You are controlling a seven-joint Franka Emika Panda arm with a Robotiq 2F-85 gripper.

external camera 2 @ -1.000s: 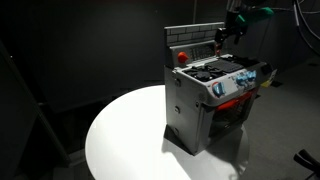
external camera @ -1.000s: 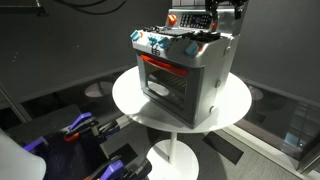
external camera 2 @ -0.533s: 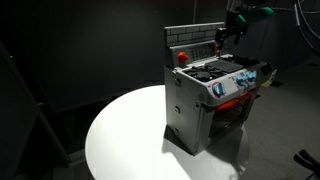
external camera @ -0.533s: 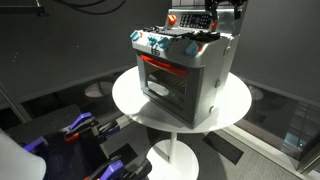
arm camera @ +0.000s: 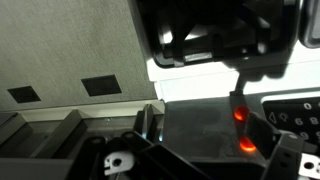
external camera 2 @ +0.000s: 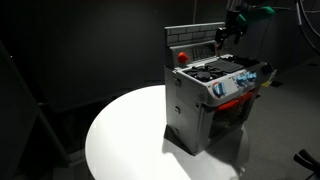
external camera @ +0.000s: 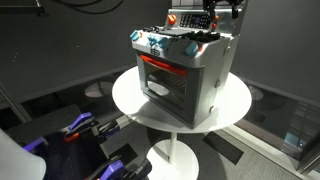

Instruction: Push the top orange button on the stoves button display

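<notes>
The silver-grey toy stove [external camera: 185, 75] stands on a round white table [external camera: 130, 100]; it also shows in an exterior view [external camera 2: 210, 95]. Its raised back holds the dark button display [external camera 2: 195, 40], also seen in the wrist view [arm camera: 195, 120]. My gripper [external camera 2: 228, 33] hangs at the display's far end, also visible from the other side [external camera: 222, 12]. In the wrist view the gripper [arm camera: 241, 98] comes in from the bottom, looks open, and its tip sits right at one glowing orange button [arm camera: 240, 115]. A second orange button [arm camera: 246, 147] glows just below it in that picture.
The stove's blue-white knobs [external camera 2: 240, 80] and red-trimmed oven door [external camera: 160, 78] face away from the display. A large red button [external camera 2: 181, 56] sits on the raised back by the display. Dark floor and equipment [external camera: 90, 130] lie round the table.
</notes>
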